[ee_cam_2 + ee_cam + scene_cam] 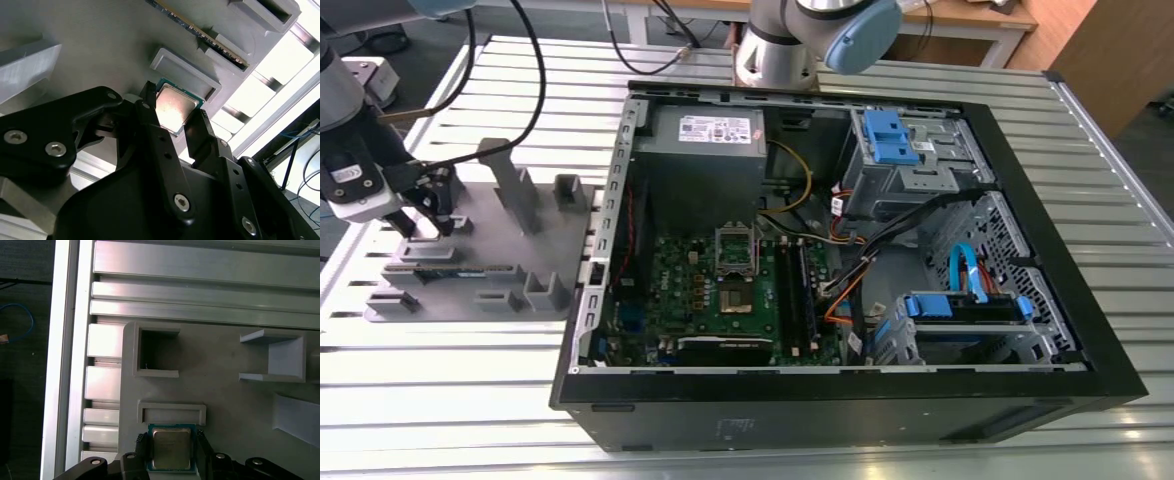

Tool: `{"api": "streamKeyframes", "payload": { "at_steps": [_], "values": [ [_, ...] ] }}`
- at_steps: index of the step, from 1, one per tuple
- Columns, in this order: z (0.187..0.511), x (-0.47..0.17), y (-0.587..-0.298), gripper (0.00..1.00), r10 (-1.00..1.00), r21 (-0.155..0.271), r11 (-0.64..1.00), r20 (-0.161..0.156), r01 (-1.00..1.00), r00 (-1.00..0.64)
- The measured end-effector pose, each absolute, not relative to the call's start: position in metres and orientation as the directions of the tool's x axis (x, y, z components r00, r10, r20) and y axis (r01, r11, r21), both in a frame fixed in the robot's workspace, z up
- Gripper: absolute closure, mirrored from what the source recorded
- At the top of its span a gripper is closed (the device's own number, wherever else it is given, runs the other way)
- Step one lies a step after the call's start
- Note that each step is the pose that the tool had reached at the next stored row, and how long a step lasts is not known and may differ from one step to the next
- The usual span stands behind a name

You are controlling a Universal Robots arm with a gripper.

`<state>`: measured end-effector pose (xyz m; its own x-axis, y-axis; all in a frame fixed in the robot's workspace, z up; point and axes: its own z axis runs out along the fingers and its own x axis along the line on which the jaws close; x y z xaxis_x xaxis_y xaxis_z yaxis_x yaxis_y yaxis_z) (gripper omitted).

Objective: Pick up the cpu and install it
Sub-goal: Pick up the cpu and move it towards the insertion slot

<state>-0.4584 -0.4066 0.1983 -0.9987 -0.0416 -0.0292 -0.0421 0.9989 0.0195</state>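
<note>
The cpu (172, 448), a small square chip with a silver top and a green rim, sits between my gripper's (171, 447) two black fingers (141, 446). In both wrist views a finger presses on each of two opposite edges, so the gripper (172, 107) is shut on the cpu (172, 107). The chip is just beside a low grey holder (171, 412) on the grey fixture plate (225, 370). In the exterior view my gripper (430, 222) stands over that plate (474, 245) at the exterior view's left, well away from the motherboard's socket (736, 252).
The open computer case (854, 400) lies at the centre and right, with drive cages (914, 150), cables and a power supply (707, 140) around the motherboard. The fixture plate carries upright grey posts (507, 180) and a green memory stick (200, 32). A slatted metal table (454, 400) lies beneath.
</note>
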Motion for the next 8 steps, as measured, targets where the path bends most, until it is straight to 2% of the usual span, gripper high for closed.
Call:
{"api": "streamKeyframes", "payload": {
  "at_steps": [8],
  "values": [
    [0.1993,-0.4584,-0.4066,0.53,-0.042,0.019,0.999,-0.029,-0.042,-0.999]
  ]
}}
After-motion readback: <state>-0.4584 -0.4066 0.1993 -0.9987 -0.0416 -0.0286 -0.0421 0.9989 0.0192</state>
